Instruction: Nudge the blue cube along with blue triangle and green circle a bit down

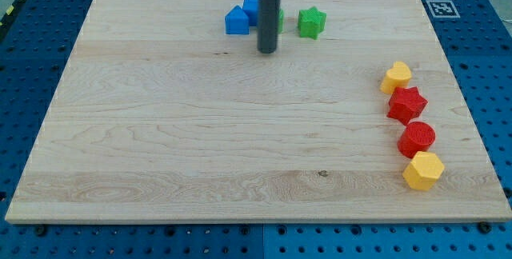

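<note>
A blue triangle [236, 21] sits near the view's top centre of the wooden board [160, 147]. A blue cube [250, 7] is just behind it, to its upper right, partly hidden by my rod. A green circle [279, 21] shows only as a sliver at the rod's right side. My tip [267, 52] rests on the board just below these three blocks, slightly right of the blue triangle. I cannot tell if the rod touches any of them.
A green star [311, 22] lies right of the cluster. Along the view's right edge run a yellow heart [395, 76], a red star [407, 104], a red circle [417, 138] and a yellow hexagon [423, 170].
</note>
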`<state>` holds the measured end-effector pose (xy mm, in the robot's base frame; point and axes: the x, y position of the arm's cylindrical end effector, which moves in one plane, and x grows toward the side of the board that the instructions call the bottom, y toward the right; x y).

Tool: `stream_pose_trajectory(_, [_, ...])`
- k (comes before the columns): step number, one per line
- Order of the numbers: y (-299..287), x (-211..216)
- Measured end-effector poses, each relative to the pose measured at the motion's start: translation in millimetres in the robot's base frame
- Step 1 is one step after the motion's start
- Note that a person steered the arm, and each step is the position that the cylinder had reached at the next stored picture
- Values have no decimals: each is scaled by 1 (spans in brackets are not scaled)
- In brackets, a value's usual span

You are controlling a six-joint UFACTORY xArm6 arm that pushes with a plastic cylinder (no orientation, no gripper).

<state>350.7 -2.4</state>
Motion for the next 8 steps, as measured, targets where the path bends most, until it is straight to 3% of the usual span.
stream_pose_trajectory(1, [-62, -4])
stream_pose_trajectory(2, [-119, -34])
stream_pose_trajectory(3, [-123, -82])
stream_pose_trajectory(4, [-89, -123])
stream_pose_trajectory(5, [-19, -140])
stream_pose_trajectory(8, [-7, -132])
